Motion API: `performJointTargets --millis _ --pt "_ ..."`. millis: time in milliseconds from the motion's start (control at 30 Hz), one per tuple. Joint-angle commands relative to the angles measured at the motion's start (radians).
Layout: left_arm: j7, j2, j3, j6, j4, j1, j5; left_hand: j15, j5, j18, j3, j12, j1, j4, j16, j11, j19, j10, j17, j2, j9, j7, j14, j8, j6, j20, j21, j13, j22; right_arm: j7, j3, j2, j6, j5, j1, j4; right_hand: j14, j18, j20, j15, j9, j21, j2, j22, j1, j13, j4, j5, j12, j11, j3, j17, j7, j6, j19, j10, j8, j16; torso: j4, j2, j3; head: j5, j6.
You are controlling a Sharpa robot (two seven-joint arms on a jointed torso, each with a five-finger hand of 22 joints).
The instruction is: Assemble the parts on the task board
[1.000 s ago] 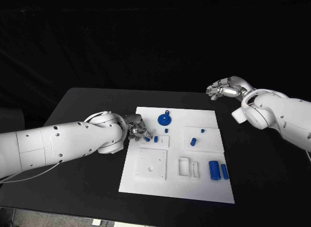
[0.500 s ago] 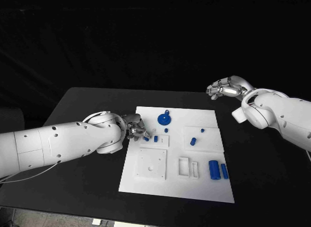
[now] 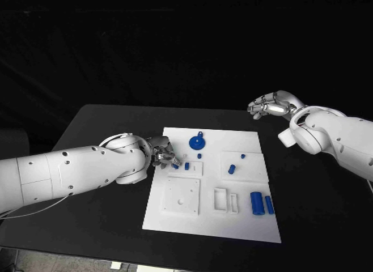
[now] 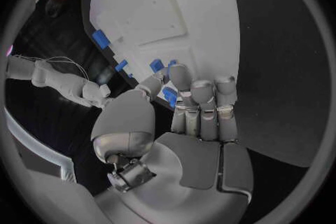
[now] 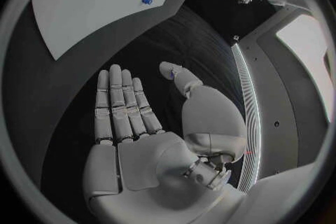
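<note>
- Nothing has visibly moved since the earlier frames: both arms, the board and every part sit where they were.
- The board (image 3: 210,226) lies flat in the middle of the black counter (image 3: 97,122), its long side running toward 12 o'clock.
- The left hand (image 3: 164,154) hovers at the board's 9 o'clock edge, over its far half. Its fingers (image 4: 201,102) are curled toward the thumb, at a small blue peg (image 3: 186,166). From the wrist view it most likely holds the peg at its fingertips.
- That peg stands in a raised white block with a second small blue piece (image 3: 177,167) just beside it at 3 o'clock.
- The right hand (image 3: 271,105) is off the board, above the counter past the board's 1 o'clock corner. In the wrist view its palm (image 5: 150,162) is flat, fingers extended side by side, thumb spread out; it is empty.
- A round blue disc with a tab (image 3: 198,141) lies near the board's 12 o'clock edge, with a tiny blue piece (image 3: 199,156) just at 6 o'clock of it.
- A short blue cylinder (image 3: 232,169) and a smaller blue bit (image 3: 243,156) rest on the square panel toward 3 o'clock.
- Two larger blue cylinders (image 3: 257,203) lie side by side toward the board's 4 o'clock corner, beside white slotted frames (image 3: 225,200).
- A square white plate (image 3: 182,197) sits at about 7 o'clock on the board.
</note>
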Motion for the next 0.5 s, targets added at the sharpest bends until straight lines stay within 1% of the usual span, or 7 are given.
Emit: performJointTargets --millis 33,400,500 --pt "-0.039 -0.006 -0.012 0.040 -0.008 -0.014 -0.023 -0.009 0.003 0.008 0.029 0.006 0.007 -0.023 0.007 -0.007 0.003 -0.001 0.000 0.007 -0.002 -0.015 0.003 0.004 0.043 -0.086 0.005 0.001 0.018 0.005 0.001 0.000 0.010 0.001 0.000 0.000 0.000 0.006 -0.002 0.003 -0.002 -0.004 0.005 -0.001 0.001 -0.001 0.002 0.002 0.003 0.002 0.002 -0.001 0.031 -0.009 -0.004 -0.004 0.005 -0.005 0.0006 0.000 0.0002 0.002 0.000" --pt "-0.036 -0.013 -0.012 0.037 -0.008 -0.016 -0.023 -0.009 0.003 0.009 0.030 0.006 0.007 -0.023 0.007 -0.007 0.003 -0.001 0.001 0.007 -0.001 -0.015 0.003 0.004 0.043 -0.086 0.005 0.001 0.018 0.005 0.001 -0.002 0.011 0.001 0.000 -0.001 0.001 0.006 -0.002 0.003 -0.002 -0.004 0.005 -0.001 0.002 -0.002 0.002 0.002 0.004 0.002 0.002 -0.001 0.031 -0.009 -0.004 -0.004 0.005 -0.006 -0.0009 0.000 0.0000 0.004 -0.002" --pt "-0.036 -0.012 -0.012 0.038 -0.008 -0.016 -0.023 -0.009 0.003 0.009 0.030 0.007 0.007 -0.024 0.007 -0.007 0.003 -0.001 0.001 0.007 -0.001 -0.015 0.003 0.004 0.043 -0.086 0.005 0.001 0.018 0.005 0.001 -0.003 0.011 0.001 0.000 -0.001 0.001 0.006 -0.002 0.003 -0.002 -0.005 0.005 -0.001 0.002 -0.002 0.002 0.003 0.004 0.002 0.002 -0.001 0.031 -0.009 -0.004 -0.004 0.005 -0.006 0.0000 0.001 0.0006 0.005 -0.001"
